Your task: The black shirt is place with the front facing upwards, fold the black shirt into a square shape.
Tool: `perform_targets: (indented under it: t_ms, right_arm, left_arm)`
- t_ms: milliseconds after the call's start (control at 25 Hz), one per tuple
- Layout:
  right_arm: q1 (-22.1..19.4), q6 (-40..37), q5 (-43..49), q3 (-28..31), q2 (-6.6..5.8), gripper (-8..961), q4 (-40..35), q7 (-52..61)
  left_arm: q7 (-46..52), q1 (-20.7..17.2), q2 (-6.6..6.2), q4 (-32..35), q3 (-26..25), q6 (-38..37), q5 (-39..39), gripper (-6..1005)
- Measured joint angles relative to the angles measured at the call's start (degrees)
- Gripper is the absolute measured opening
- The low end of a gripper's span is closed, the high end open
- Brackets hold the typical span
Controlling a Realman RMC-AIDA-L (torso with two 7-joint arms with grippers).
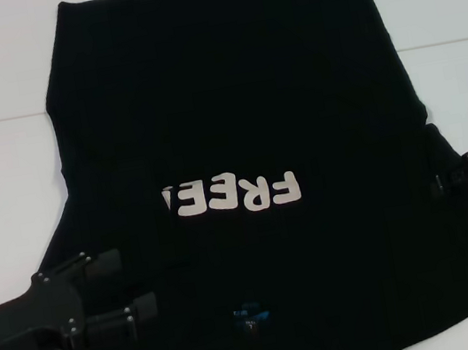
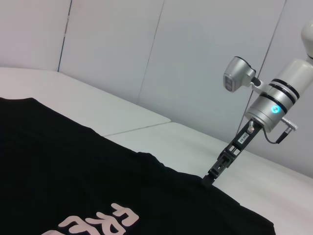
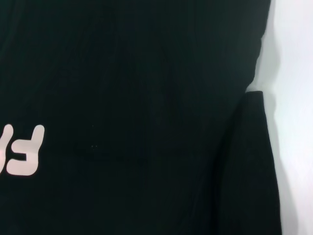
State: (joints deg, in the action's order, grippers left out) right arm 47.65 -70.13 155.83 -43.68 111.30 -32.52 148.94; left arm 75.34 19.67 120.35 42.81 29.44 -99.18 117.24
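Large black soft-fabric T-shirt (image 1: 246,137) lies flat on the white table (image 1: 1,178), off-white lettering up. Head view: left gripper (image 1: 136,286) over its near-left part, jaws apart. Head and left wrist views show the right gripper (image 2: 208,180) tip touching the shirt's edge; jaw state can't tell.

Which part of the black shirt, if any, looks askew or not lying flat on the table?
The black shirt lies mostly flat, print up. Its "FREE!" lettering is cut short at the robot's left, so a fold seems to cover its end.
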Motion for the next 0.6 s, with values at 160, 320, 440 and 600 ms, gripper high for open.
perform_targets:
  t_ms: [160, 320, 440, 600]
  right_arm:
    - [0.0, -0.1, -0.1, 0.0, 0.06, 914, 0.0, -0.1]
    - [0.2, -0.5, -0.4, 0.0, 0.08, 914, 0.0, -0.2]
    - [0.4, -0.6, -0.4, 0.0, 0.16, 915, 0.0, -0.2]
    - [0.4, -0.7, -0.4, 0.0, 0.24, 915, 0.0, -0.2]
  left_arm:
    - [0.1, 0.1, -0.02, 0.0, 0.0, 0.0, 0.0, 950]
    - [0.1, 0.3, -0.03, 0.0, 0.0, 0.0, 0.0, 950]
    - [0.1, 0.3, -0.03, 0.0, 0.0, 0.0, 0.0, 950]
    - [0.7, 0.5, -0.03, 0.0, 0.0, 0.1, 0.0, 950]
